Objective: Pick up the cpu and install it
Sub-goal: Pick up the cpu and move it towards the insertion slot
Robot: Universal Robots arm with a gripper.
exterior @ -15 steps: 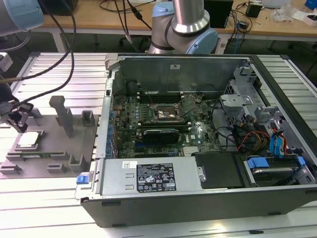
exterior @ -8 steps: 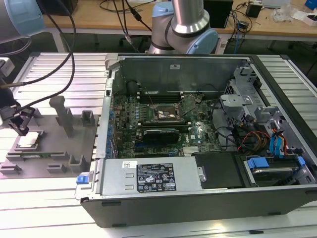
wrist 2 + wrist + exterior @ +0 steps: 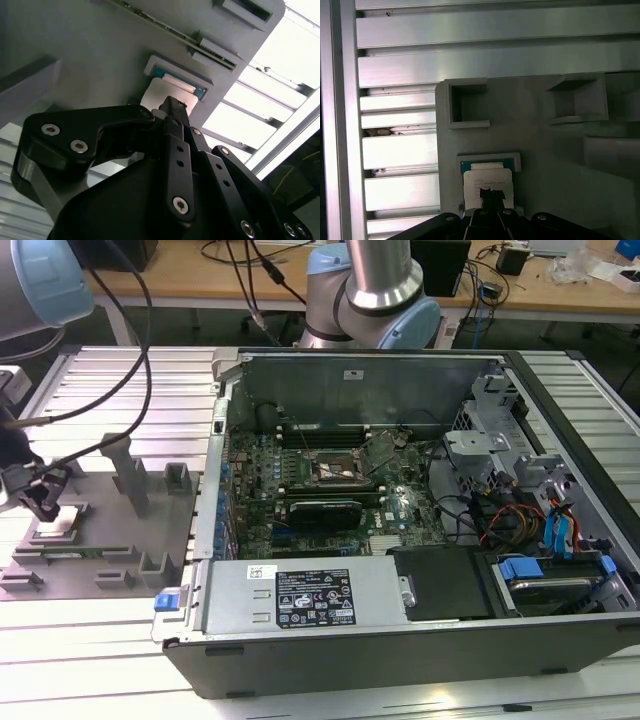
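Tool (image 3: 40, 502) parked right at the cpu (image 3: 487, 181)

The cpu sits in its pocket on the gray holder plate (image 3: 545, 165), off to the exterior view's left of the open PC case (image 3: 400, 490). The tool tip is over one edge, and I can't tell if it's clamped or loose.

The cpu (image 3: 485, 179) lies on a tray (image 3: 110, 532) beside the case (image 3: 330, 665).

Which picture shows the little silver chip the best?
The first wrist view: the cpu faces the camera in its grey holder, with just one edge under the jaws. In the second wrist view the cpu is partly hidden by the jaws. In the exterior view it is a tiny pale square.
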